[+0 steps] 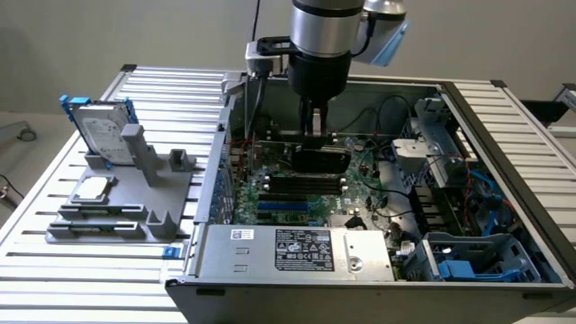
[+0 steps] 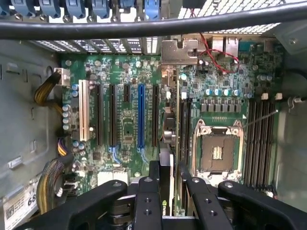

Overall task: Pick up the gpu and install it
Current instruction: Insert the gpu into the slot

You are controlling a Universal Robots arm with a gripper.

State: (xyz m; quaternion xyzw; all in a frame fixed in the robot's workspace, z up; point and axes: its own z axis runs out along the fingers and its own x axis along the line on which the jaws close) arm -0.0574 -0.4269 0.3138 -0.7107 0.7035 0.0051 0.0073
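- Exterior view: my tool (image 1: 312,138) reaches down into the open grey metal computer case (image 1: 504,135) on the slatted aluminium counter (image 1: 54,270). It is clamped on the gpu (image 1: 322,162), a slim black-shrouded expansion card held low over the green motherboard (image 1: 360,196).
- The card stands on edge, with its long axis running across the case, parallel to the slots.
- Wrist view: the gpu (image 2: 168,136) appears edge-on between my black fingers (image 2: 146,196). Its silver end bracket (image 2: 180,51) points at the perforated rear wall. It lies between the long blue slot (image 2: 141,115) and the empty processor socket (image 2: 217,151). I cannot tell whether it is seated.
- I judge it light and stiff but fragile, with a thin board and exposed edge contacts. The shroud's flat flanks, mid-length, are the best place to hold it.
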